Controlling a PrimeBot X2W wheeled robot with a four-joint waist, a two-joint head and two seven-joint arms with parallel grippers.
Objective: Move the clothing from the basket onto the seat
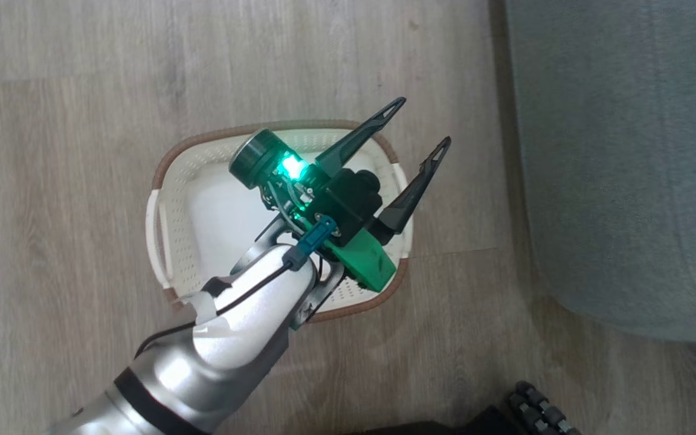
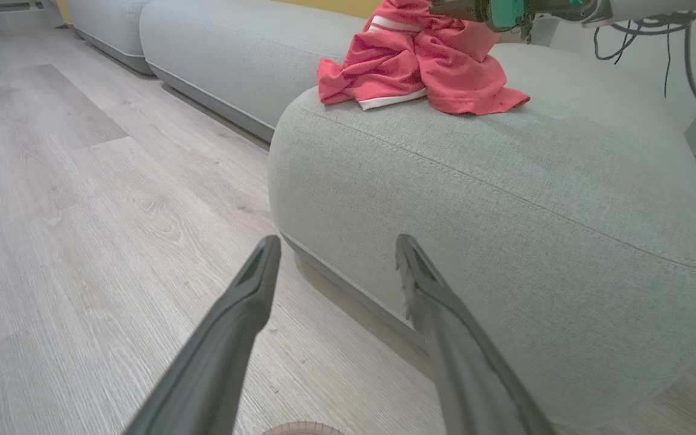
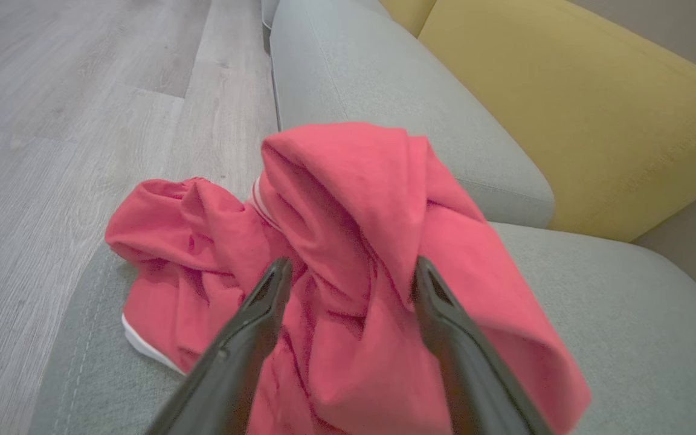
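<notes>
Clothing (image 3: 348,241): a crumpled heap on the seat (image 2: 505,199), near its rounded front edge, well apart from the basket (image 1: 215,223). By the look of it the transfer is done.

Right jaws: wide apart, fingers (image 3: 245,338) straddling a raised fold of the red cloth, nothing pinched. Left jaws: wide too, holding nothing, fingers (image 1: 357,136) hanging over the basket, whose bare white bottom shows.

Handling (judgement): thin sports fabric, light and limp, likely a bit slick. It will drape and trail, not keep a shape. No risk of breakage, though a loose hem may snag. Best hold is a thick bunched ridge at the top of the heap; the white-trimmed edge lying flat on the cushion would be harder to pick up.

Materials: the seat is grey-green woven upholstery, matte, rounded, with a stitched seam. The basket is oval perforated white plastic with a brown woven-look rim and side handles. The floor (image 1: 70,181) is pale wood-grain plank. A yellow back cushion (image 3: 565,109) stands behind the seat
</notes>
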